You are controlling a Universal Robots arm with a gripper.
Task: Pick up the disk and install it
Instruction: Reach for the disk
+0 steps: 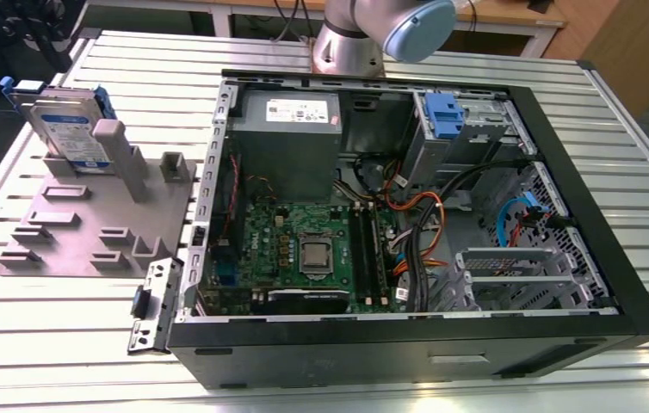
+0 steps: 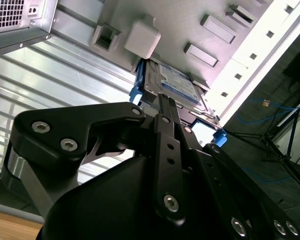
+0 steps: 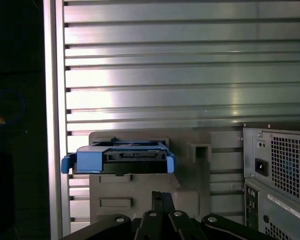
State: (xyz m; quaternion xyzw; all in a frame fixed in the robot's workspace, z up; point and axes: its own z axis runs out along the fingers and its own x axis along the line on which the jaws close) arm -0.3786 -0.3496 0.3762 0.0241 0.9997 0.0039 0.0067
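Observation:
The disk [image 1: 72,129] stands on edge in a slot of the grey fixture plate [image 1: 83,224], on the exterior view's left. It is silver with a white-and-blue label and blue rails. In the first wrist view the disk [image 3: 122,159] shows edge-on, with my gripper [image 3: 159,196] a short way from it and not touching. In the second wrist view the disk [image 2: 177,82] lies just past my gripper [image 2: 162,97]. The fingers are shut together with nothing between them.
An open black computer case [image 1: 600,284] fills the table's middle and the exterior view's right. Inside are the grey power-supply box [image 1: 290,112], the motherboard [image 1: 301,249], a drive cage with a blue latch [image 1: 445,116] and loose cables [image 1: 428,224]. The arm's base [image 1: 348,43] stands behind the case.

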